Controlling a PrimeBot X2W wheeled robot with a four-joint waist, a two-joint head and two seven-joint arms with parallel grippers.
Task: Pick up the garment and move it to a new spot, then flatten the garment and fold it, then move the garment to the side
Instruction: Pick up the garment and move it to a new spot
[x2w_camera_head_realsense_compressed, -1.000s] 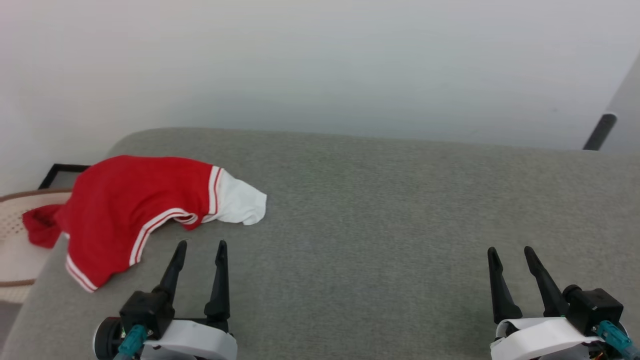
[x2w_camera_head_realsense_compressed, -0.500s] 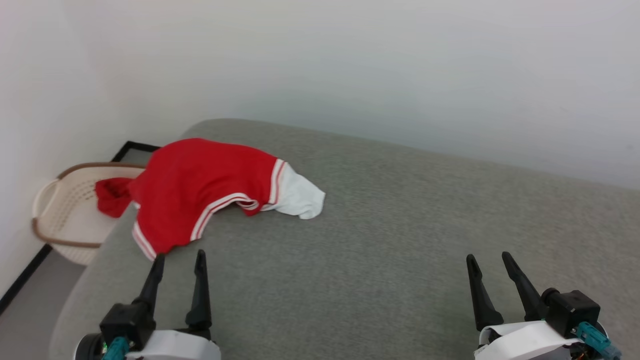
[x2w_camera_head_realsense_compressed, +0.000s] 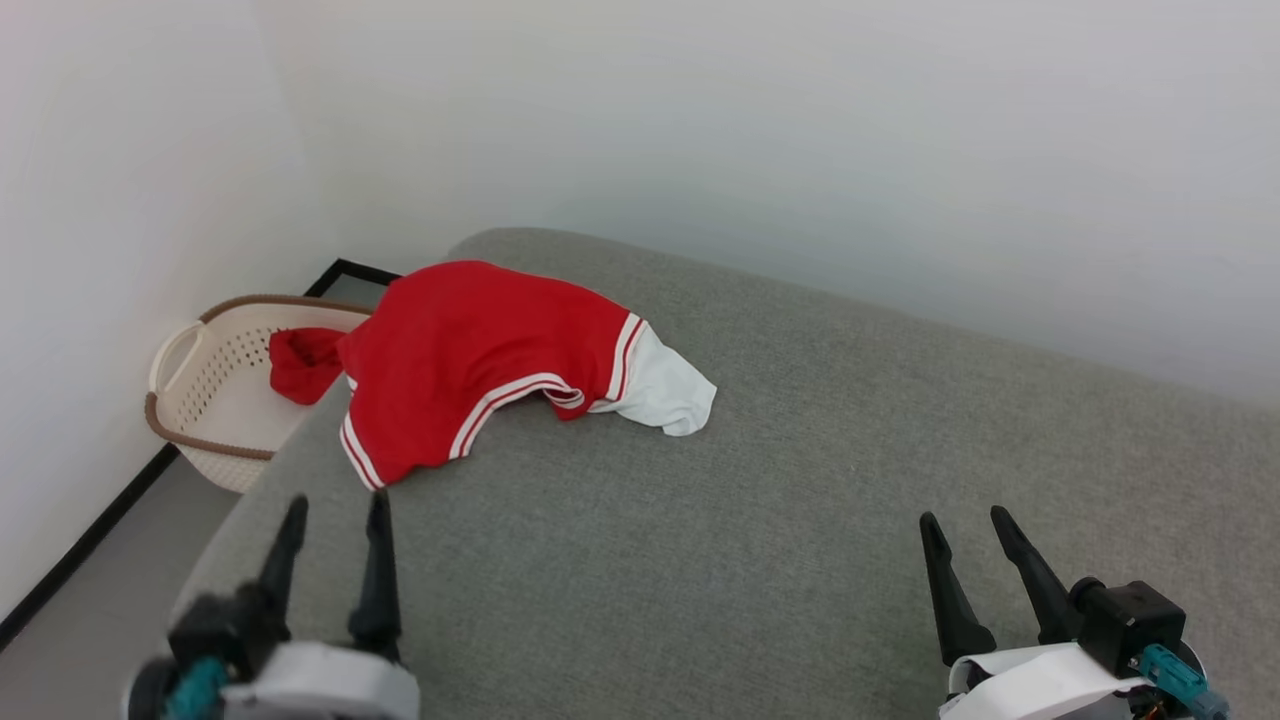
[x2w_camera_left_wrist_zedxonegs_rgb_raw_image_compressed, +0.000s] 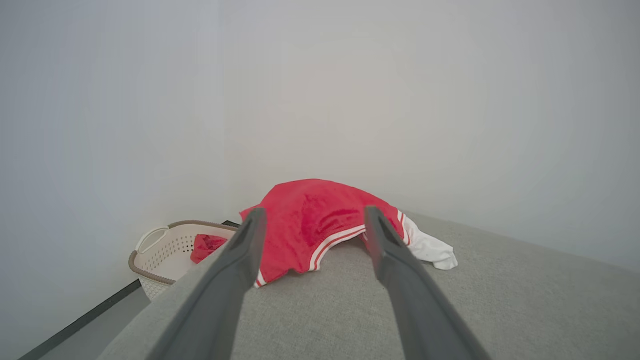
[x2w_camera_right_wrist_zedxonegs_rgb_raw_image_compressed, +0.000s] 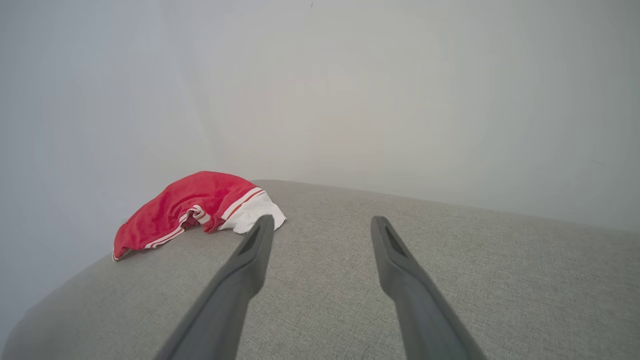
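The garment (x2w_camera_head_realsense_compressed: 480, 365), a red shirt with a white sleeve and red-and-white striped trim, lies bunched at the far left corner of the grey cushioned surface (x2w_camera_head_realsense_compressed: 800, 480), its edge hanging over the side. It also lies ahead in the left wrist view (x2w_camera_left_wrist_zedxonegs_rgb_raw_image_compressed: 315, 225) and at the left in the right wrist view (x2w_camera_right_wrist_zedxonegs_rgb_raw_image_compressed: 190, 207). My left gripper (x2w_camera_head_realsense_compressed: 336, 505) hovers open just short of the shirt's striped hem, holding nothing. Far off at the lower right, my right gripper (x2w_camera_head_realsense_compressed: 965, 520) is open and empty too.
A cream laundry basket (x2w_camera_head_realsense_compressed: 200, 390) with a brown rim stands on the floor left of the cushion, holding a small red cloth (x2w_camera_head_realsense_compressed: 300, 362). White walls close in behind and at the left. The cushion's left edge drops to the floor.
The head camera has swung left, bringing the basket and floor into view. Both grippers stay open; the left one now sits nearer the shirt's hem in the picture.
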